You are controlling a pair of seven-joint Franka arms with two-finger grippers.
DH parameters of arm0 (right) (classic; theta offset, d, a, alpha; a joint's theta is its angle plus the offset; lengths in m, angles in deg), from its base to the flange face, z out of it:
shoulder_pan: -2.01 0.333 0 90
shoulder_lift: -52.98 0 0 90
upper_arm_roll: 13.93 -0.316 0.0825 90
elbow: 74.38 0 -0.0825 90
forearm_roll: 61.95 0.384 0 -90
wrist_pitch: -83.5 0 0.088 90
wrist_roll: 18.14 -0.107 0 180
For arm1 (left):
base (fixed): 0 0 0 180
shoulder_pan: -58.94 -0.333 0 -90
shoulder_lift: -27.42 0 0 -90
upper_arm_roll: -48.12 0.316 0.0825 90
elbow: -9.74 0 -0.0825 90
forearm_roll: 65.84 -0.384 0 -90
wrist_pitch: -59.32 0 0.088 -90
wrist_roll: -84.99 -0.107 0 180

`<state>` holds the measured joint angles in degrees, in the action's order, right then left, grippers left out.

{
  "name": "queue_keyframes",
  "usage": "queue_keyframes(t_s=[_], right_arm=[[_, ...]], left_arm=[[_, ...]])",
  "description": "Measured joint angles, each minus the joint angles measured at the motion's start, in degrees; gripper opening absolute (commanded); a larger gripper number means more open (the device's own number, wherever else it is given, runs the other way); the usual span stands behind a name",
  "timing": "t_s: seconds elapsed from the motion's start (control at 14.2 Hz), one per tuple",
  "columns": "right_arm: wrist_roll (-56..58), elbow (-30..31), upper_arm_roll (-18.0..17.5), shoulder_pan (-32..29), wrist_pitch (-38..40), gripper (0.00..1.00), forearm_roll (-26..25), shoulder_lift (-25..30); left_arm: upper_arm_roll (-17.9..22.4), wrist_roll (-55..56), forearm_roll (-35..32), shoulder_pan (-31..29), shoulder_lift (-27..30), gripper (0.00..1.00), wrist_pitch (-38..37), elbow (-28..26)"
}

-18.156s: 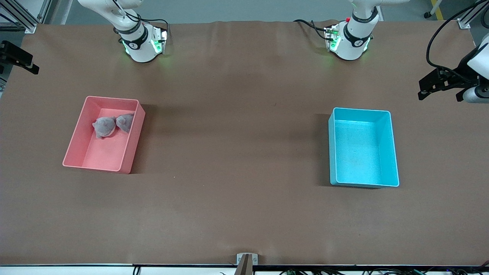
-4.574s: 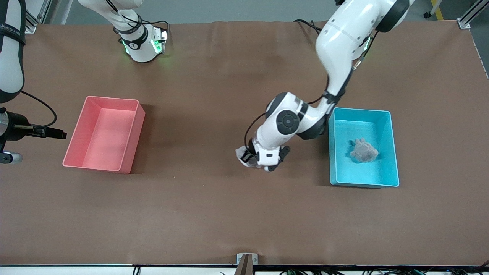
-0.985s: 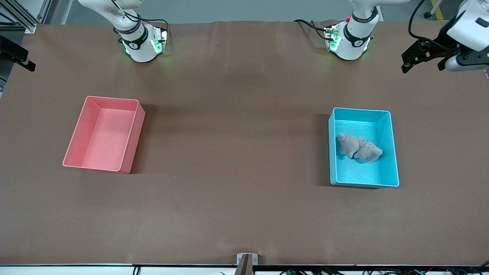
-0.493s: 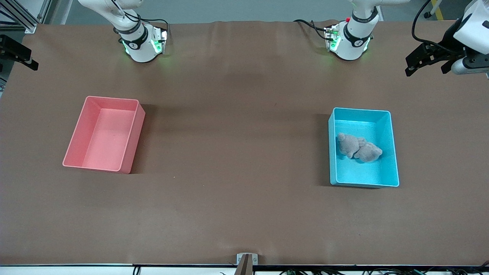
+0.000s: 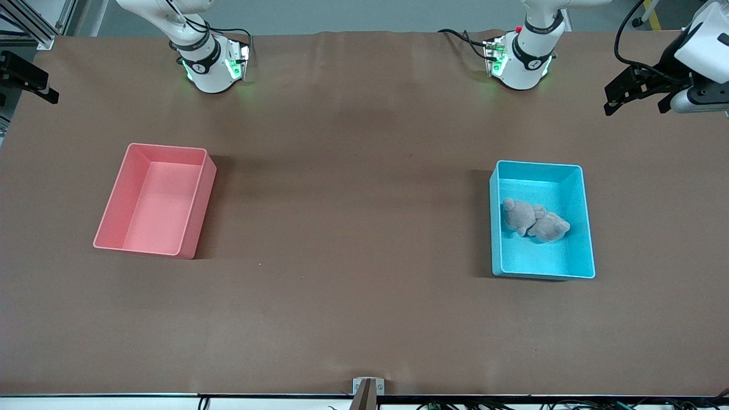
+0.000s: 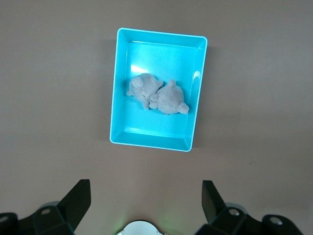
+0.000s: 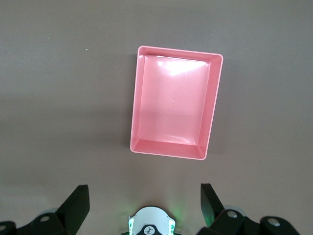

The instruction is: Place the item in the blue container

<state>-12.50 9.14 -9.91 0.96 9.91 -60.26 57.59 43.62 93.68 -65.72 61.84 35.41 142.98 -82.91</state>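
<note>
Place: a robotics lab, test-bench setup.
Counter: one wide counter under a plain brown cover (image 5: pixel 353 228).
Arms: two white robot bases with green lights (image 5: pixel 212 67) bolted along its edge.
Frame: aluminium rig posts (image 5: pixel 34 25) at the corner.
Cabling: black cables (image 5: pixel 455 35) trailing to the bases.

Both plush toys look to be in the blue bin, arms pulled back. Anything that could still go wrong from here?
Little. 1) The two grey plush toys lie pressed together in the blue container; a later single pick might drag both. 2) The left gripper, open, hangs over the left arm's end of the table, and the right gripper, open, is high above the pink bin, so a careless homing move could clip a container.
</note>
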Motion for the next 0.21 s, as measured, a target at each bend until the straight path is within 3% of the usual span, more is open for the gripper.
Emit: queue_keyframes(t_s=[0.21], right_arm=[[-0.27, -0.01, -0.24, 0.00, 0.01, 1.00, 0.00, 0.00]], left_arm=[[0.06, 0.00, 0.00, -0.06, -0.27, 1.00, 0.00, 0.17]])
